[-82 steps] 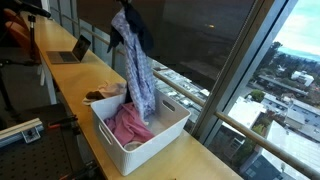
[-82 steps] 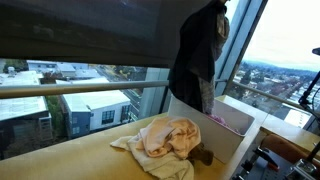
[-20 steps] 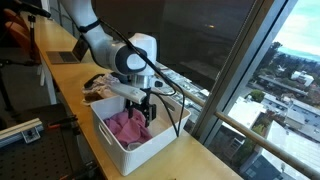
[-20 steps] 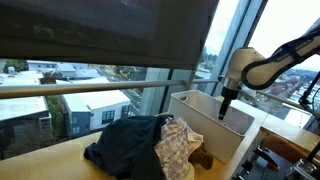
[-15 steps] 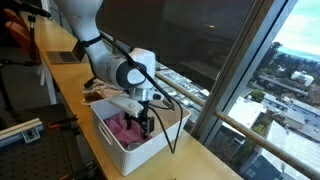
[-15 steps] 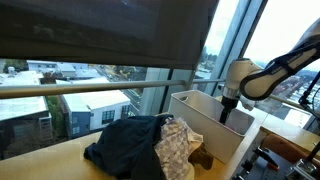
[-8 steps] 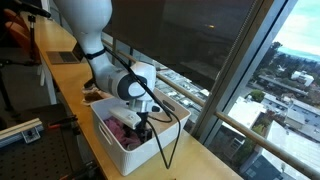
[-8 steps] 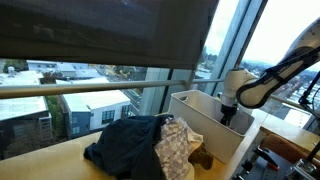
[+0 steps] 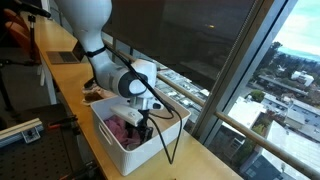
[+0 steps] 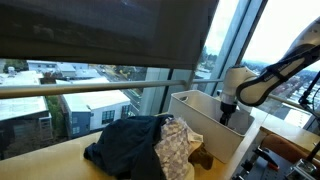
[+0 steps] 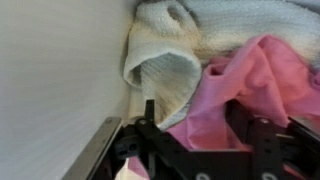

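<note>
hidden: gripper (image 11: 195, 128) tips sunk in bin (image 9: 160, 140) | gripper: part open astride pink cloth (image 11: 255, 80), hold unclear | change: lower in bin than a second ago

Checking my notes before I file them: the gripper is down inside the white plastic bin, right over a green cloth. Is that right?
Not green: the wrist view shows a crumpled pink cloth under the gripper. The gripper is indeed down inside the white plastic bin.

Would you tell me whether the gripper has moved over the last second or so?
Yes: the gripper has sunk lower into the white bin.
</note>
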